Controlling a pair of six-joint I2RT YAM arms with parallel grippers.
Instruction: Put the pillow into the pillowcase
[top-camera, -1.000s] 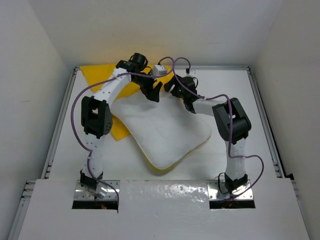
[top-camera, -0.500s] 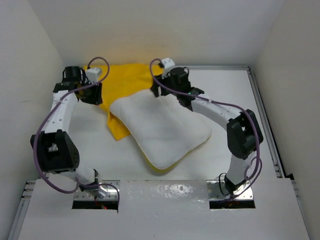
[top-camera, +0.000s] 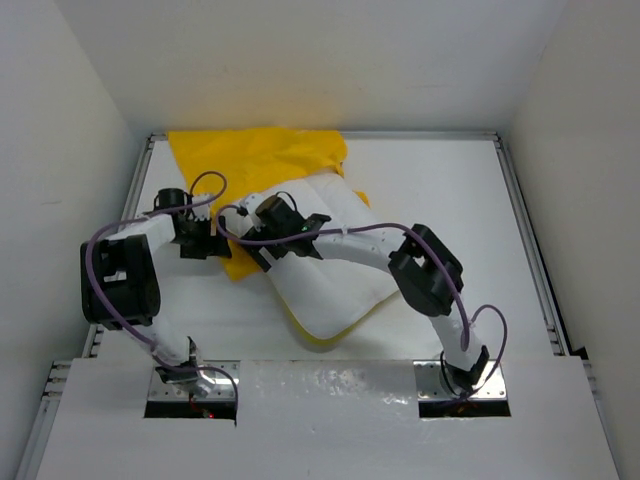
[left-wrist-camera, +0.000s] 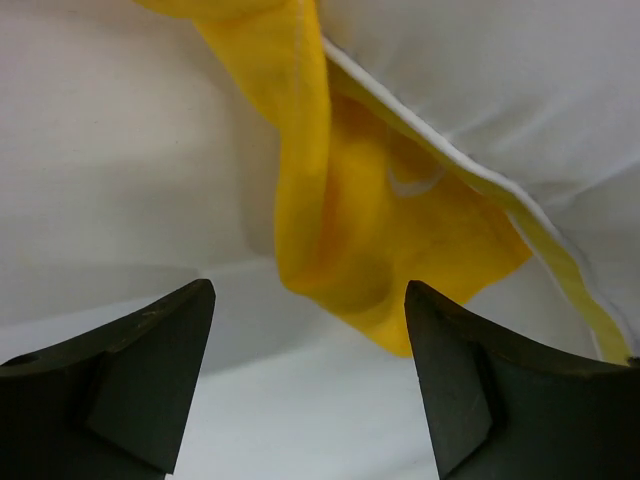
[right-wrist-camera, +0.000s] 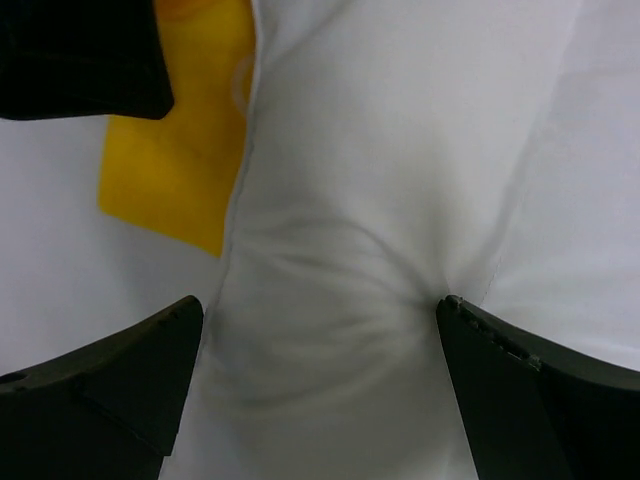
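My left pincer (top-camera: 200, 240) hangs low over the bench (top-camera: 450, 190) at the left side, its two dark fingers spread wide with nothing between them. In the left wrist view the near corner of the pillowcase (left-wrist-camera: 350, 230) lies just ahead of the open fingers (left-wrist-camera: 130, 380), apart from them, a folded point of bright yellow cloth resting on the white surface.

My right pincer (top-camera: 275, 245) reaches across from the right and sits over the left edge of the pillow (top-camera: 335, 265). Its fingers (right-wrist-camera: 110, 390) are also spread wide. The right wrist view shows white fabric bunched into radiating creases between them; whether the tips press into it I cannot tell, and they have closed on nothing.

The pillow lies diagonally at mid-bench, plump and white, with a thin yellow seam showing along its lower edge. Its far end overlaps the pillowcase (top-camera: 255, 160), which spreads rumpled toward the back left corner of the bench, with a strip running forward along the pillow's left side to the point beside my left pincer. In the right wrist view a yellow patch (right-wrist-camera: 180, 170) shows just left of the pillow's edge seam. A pale curved mark is visible on the yellow cloth from these angles.
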